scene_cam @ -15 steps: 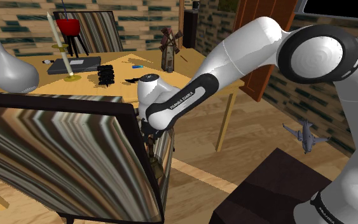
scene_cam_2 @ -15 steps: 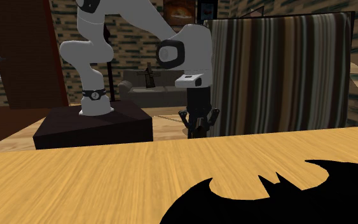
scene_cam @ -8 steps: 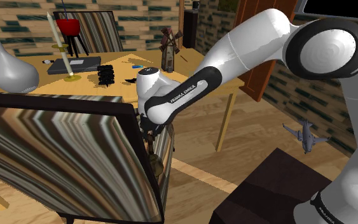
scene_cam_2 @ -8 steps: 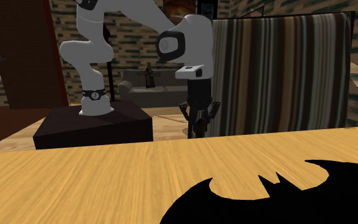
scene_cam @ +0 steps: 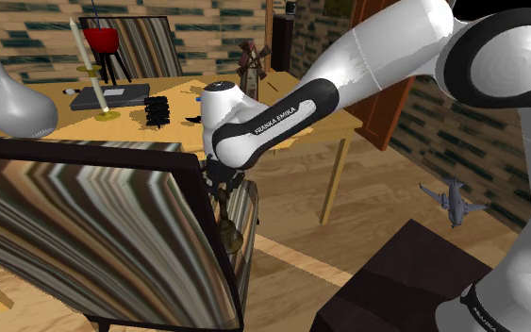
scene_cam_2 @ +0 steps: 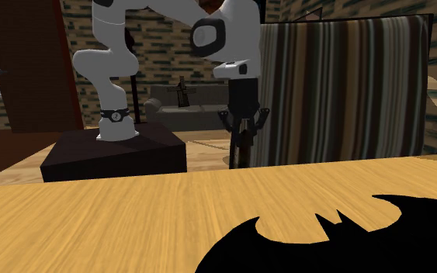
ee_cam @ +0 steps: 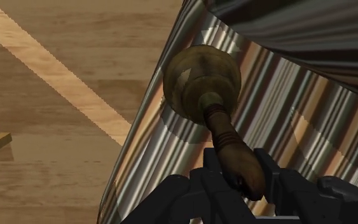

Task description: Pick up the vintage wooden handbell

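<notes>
The handbell (ee_cam: 203,79) has a dull brass-coloured bowl and a brown wooden handle (ee_cam: 231,146). My gripper (ee_cam: 238,181) is shut on the top of that handle, and the bell hangs straight down from it. In the shoulder view the bell (scene_cam: 230,236) dangles beside the edge of the striped chair back, just under the gripper (scene_cam: 221,193). From the second exterior view the gripper (scene_cam_2: 242,132) points down with the dark bell (scene_cam_2: 237,155) below it, partly hidden by the table's near edge. The striped chair seat (ee_cam: 285,108) lies beneath the bell.
A striped chair back (scene_cam: 84,236) stands close to the arm. The wooden table (scene_cam: 291,127) carries a grey vase (scene_cam: 13,99), a candlestick and small items. A toy plane (scene_cam: 454,200) lies on the floor. A black bat shape (scene_cam_2: 333,233) lies on the near table.
The arm has risen steadily, carrying the gripper and the clasped bell upward from the chair seat. The elbow has swung higher too.
</notes>
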Robot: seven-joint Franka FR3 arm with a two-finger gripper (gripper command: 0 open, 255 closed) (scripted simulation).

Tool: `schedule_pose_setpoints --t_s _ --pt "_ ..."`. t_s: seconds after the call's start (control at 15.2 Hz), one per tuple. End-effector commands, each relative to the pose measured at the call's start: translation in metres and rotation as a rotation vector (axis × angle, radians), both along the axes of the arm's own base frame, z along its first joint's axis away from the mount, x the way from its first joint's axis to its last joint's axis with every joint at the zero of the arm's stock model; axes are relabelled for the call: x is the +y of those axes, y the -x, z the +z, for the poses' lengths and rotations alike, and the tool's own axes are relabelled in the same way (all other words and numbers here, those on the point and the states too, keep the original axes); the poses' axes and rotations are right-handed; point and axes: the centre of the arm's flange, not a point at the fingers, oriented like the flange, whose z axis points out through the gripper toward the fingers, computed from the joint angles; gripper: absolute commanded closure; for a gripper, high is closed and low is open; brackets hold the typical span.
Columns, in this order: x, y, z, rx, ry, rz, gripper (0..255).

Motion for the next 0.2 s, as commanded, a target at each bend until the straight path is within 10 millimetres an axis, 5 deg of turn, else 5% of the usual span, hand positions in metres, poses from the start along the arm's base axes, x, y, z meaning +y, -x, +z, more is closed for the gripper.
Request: schedule_pose_setpoints --t_s 0.0,0.13 --pt "0.0004 -0.0009 0.0107 0.000 0.000 0.000 255" --pt "0.0004 -0.0009 0.0115 0.000 0.000 0.000 255"
